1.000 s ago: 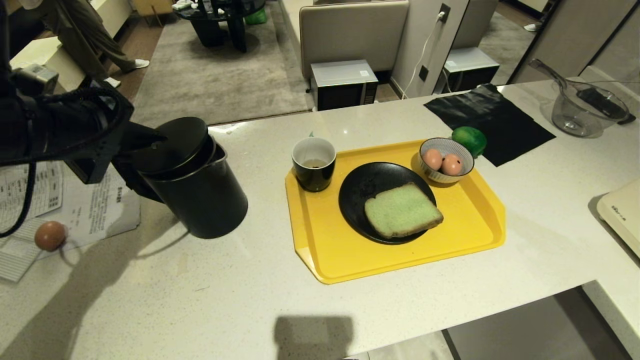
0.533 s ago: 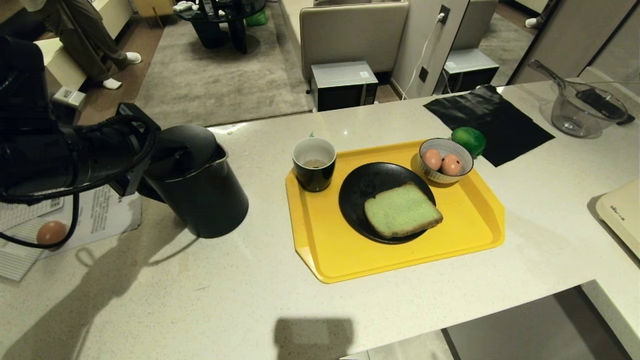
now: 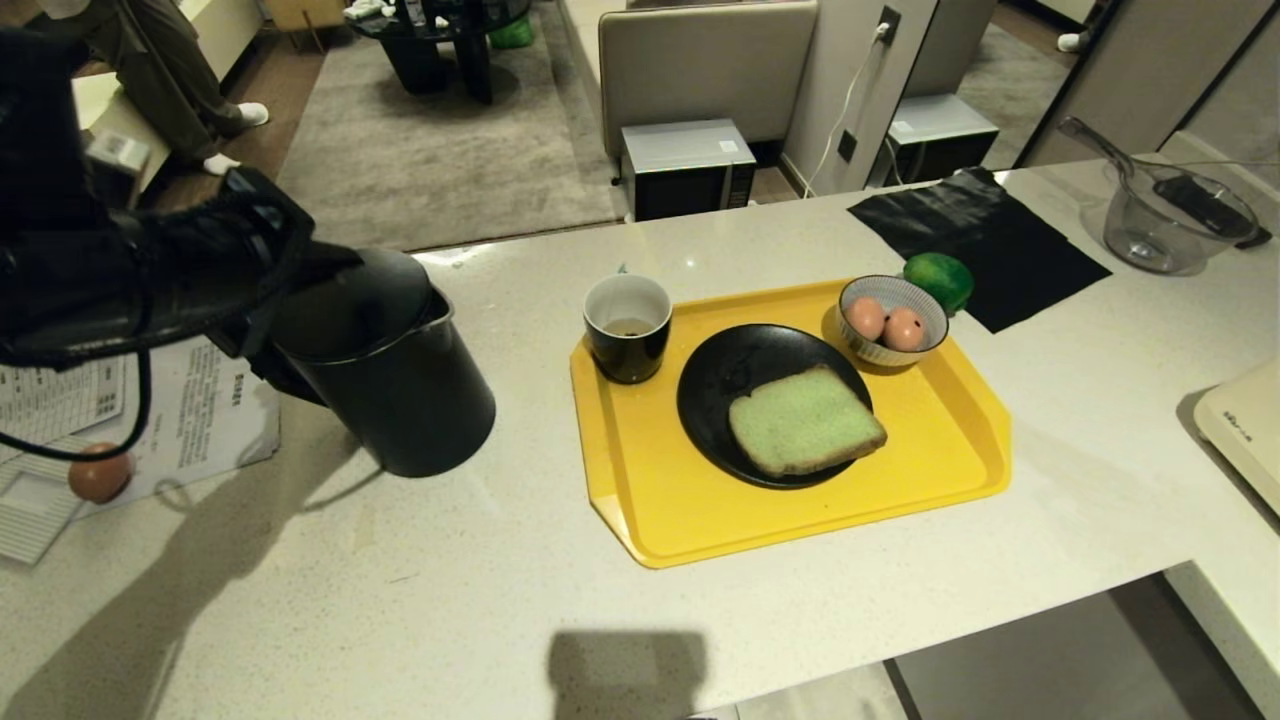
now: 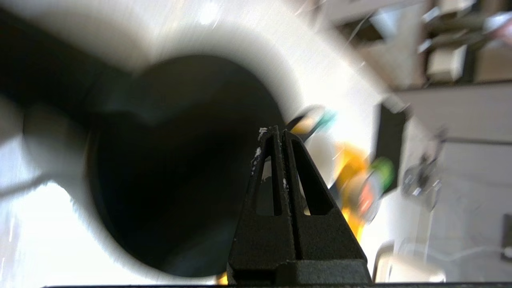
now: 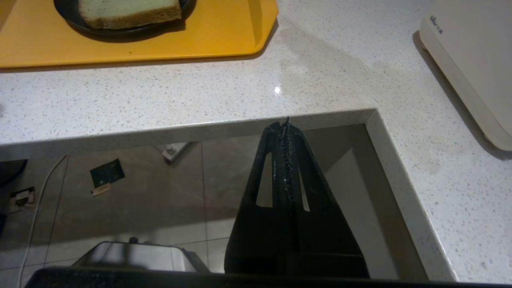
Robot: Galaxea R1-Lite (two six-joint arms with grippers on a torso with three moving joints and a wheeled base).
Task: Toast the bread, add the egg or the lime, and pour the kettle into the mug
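Observation:
The black kettle (image 3: 400, 390) stands on the counter left of the yellow tray (image 3: 690, 520). My left gripper (image 3: 335, 262) is shut and empty, its tip over the kettle's lid (image 4: 172, 172); I cannot tell whether it touches. On the tray stand the black mug (image 3: 627, 327), a black plate (image 3: 730, 370) bearing the pale green bread (image 3: 805, 420), and a striped bowl (image 3: 893, 345) with two eggs (image 3: 867, 318). Behind the bowl lies the lime (image 3: 938, 280). My right gripper (image 5: 286, 122) hangs shut and empty below the counter's front edge.
A loose egg (image 3: 98, 477) lies on papers (image 3: 200, 410) at the far left. A black cloth (image 3: 975, 240) and a glass bowl (image 3: 1165, 225) sit at the back right, a white appliance (image 3: 1245, 420) at the right edge. A person's legs (image 3: 180, 90) show beyond the counter.
My left arm has shifted and its wrist has turned above the kettle's top. The lid, tilted up a second ago, now sits lower in the rim. The kettle has kept its place.

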